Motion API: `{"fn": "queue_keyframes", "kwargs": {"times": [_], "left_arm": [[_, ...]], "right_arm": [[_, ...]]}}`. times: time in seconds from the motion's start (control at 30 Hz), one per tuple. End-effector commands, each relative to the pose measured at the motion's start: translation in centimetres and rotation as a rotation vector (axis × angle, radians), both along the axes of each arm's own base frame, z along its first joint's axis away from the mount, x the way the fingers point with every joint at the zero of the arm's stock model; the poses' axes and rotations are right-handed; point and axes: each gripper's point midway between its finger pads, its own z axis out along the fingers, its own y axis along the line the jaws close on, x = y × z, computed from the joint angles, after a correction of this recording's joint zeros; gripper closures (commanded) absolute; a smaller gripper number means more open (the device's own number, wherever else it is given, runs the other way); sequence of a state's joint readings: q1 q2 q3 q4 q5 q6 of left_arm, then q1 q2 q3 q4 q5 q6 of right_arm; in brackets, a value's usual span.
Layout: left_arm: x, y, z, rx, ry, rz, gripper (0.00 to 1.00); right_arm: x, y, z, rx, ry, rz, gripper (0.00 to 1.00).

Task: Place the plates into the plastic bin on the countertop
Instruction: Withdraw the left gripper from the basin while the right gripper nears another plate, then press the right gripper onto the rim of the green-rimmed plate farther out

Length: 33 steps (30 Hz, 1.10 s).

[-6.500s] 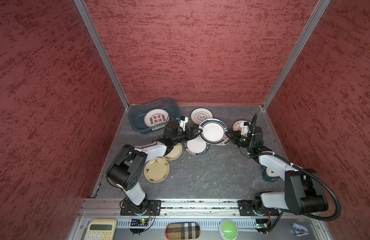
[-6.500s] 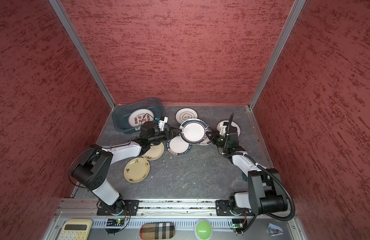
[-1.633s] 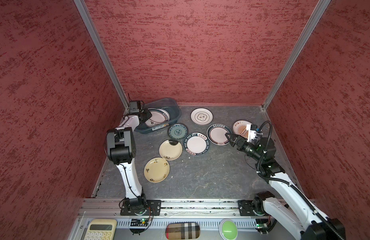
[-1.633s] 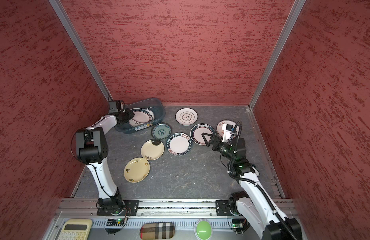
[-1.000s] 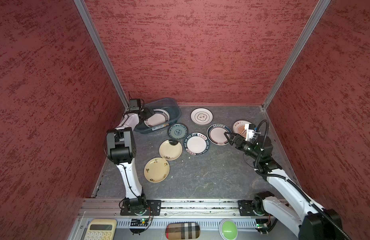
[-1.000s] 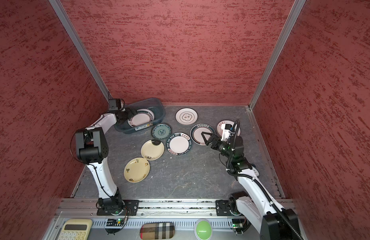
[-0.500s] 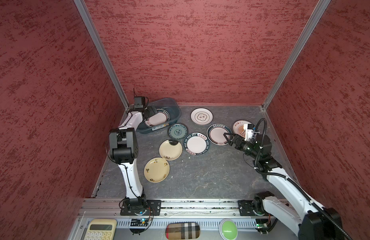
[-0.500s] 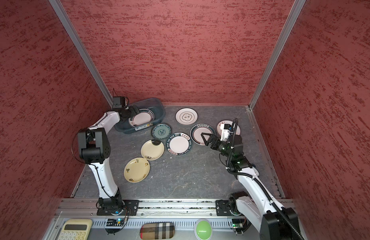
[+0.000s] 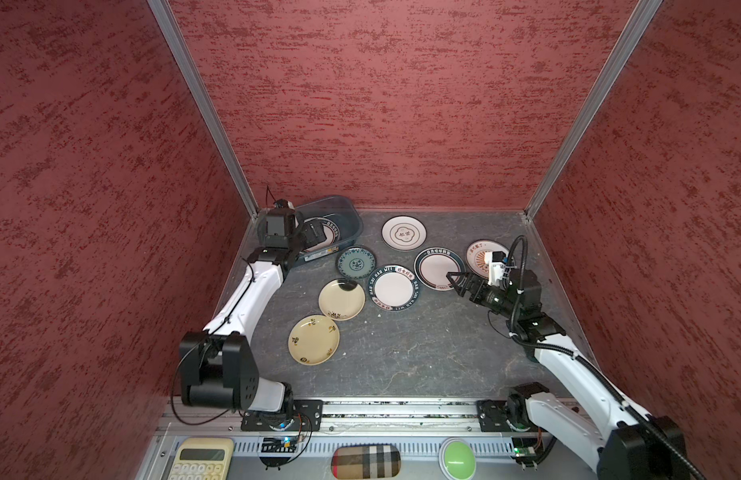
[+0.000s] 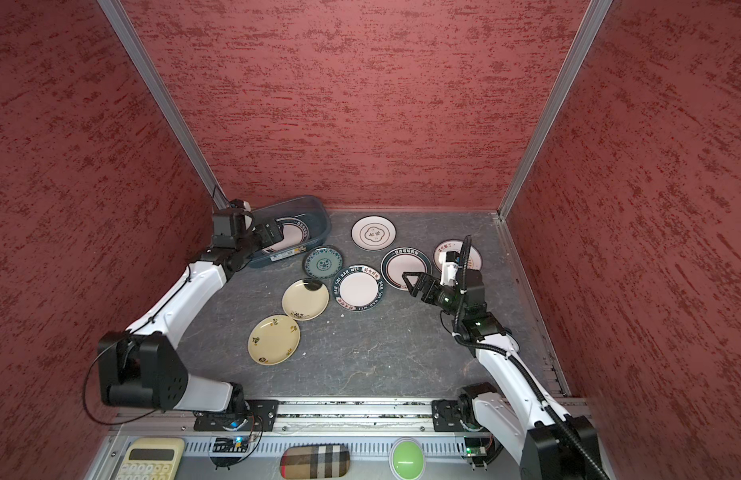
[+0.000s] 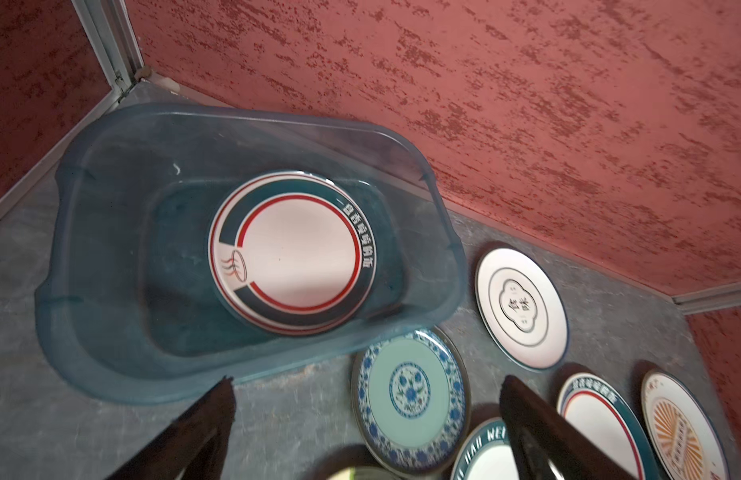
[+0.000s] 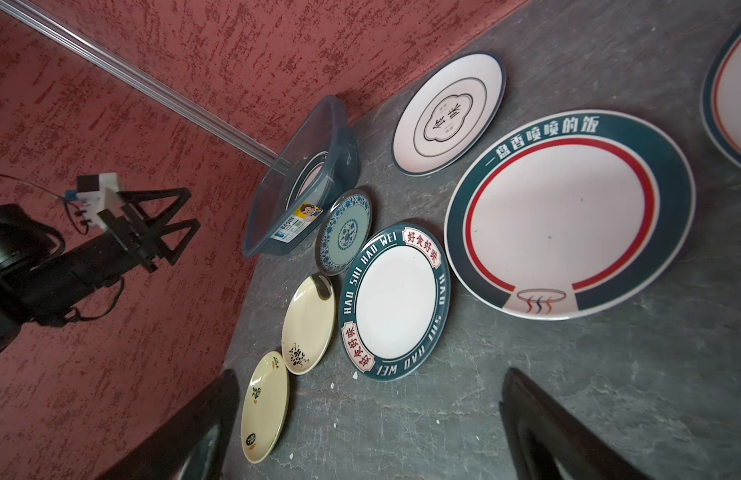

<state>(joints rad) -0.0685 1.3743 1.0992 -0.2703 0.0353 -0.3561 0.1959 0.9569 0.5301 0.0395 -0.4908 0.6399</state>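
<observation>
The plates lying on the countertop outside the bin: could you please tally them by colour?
Cream-yellow plates: 2
White plates with broad dark-teal bands: 2
White plate with thin dark lines: 1
Teal-patterned plate: 1
Orange sunburst plate: 1
Total: 7

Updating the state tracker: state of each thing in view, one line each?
left gripper: open, empty, by the plastic bin.
right gripper: open, empty, by the teal-rimmed plate's edge.
plastic bin: upright, holding two stacked plates.
binned plates: flat in bin.
teal-rimmed plate: flat on countertop.
HAO SHI plate: flat on countertop.
blue-patterned plate: flat on countertop.
white plate: flat on countertop.
sunburst plate: flat on countertop, partly hidden.
cream plates: flat on countertop.
</observation>
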Motion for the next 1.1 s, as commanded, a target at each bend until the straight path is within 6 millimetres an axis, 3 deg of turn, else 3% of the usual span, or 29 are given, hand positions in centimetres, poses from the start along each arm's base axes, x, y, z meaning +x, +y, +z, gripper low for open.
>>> {"fn": "queue_keyframes", "kwargs": {"times": [0.0, 0.17, 0.3, 0.67, 0.8, 1.07], "left_arm": [[-2.8, -2.5, 0.5, -0.097, -0.045, -0.086, 0.01], [-7.4, -7.1, 1.0, -0.266, -0.088, -0.277, 0.01], [-9.3, -9.1, 0.2, -0.317, -0.09, -0.327, 0.01], [-9.2, -12.9, 0.4, -0.4, -0.128, -0.448, 0.01], [-8.9, -14.2, -0.9, -0.452, -0.103, -0.481, 0.01], [-8.7, -14.7, -2.5, -0.459, -0.058, -0.492, 0.01]], "right_arm": [[0.2, 0.8, 0.2, -0.01, 0.005, 0.05, 0.01], [1.1, 0.6, -2.0, -0.063, 0.093, 0.045, 0.01], [1.8, 0.5, -3.3, -0.087, 0.129, 0.031, 0.01], [4.7, -0.1, -8.2, -0.09, 0.259, -0.052, 0.15], [5.7, -0.8, -9.7, -0.089, 0.296, -0.098, 0.21], [7.0, -3.2, -12.9, -0.015, 0.366, -0.203, 0.3]]}}
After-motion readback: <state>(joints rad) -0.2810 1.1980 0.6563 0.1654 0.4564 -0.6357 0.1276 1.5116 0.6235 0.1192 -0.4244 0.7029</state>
